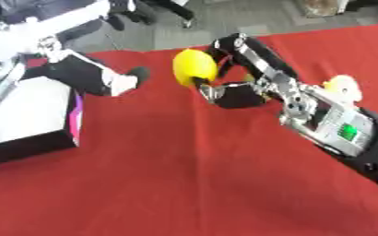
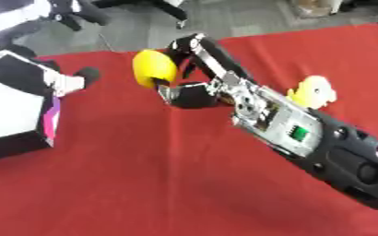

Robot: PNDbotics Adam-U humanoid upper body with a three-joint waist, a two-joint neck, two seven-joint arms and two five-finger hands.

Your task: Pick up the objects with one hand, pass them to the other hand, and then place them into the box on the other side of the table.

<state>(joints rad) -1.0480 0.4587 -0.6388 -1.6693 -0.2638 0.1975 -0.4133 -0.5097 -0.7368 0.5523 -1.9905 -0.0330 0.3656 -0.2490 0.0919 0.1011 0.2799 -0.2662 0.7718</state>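
A yellow rounded object (image 1: 194, 67) is held above the red table, with my right hand (image 1: 239, 96) shut on it, fingers arched over its far side and thumb under it. That arm reaches in from the lower right. My left hand (image 1: 115, 79), black with a pale patch, comes in from the upper left and hovers a short way left of the yellow object, apart from it; its fingers are blurred. The box (image 1: 31, 143), white inside with black walls, stands at the table's left edge beneath the left arm.
A pale yellow toy (image 2: 311, 92) lies on the red cloth (image 1: 168, 175) just behind my right forearm. Beyond the table's far edge is grey floor, where office-chair legs show.
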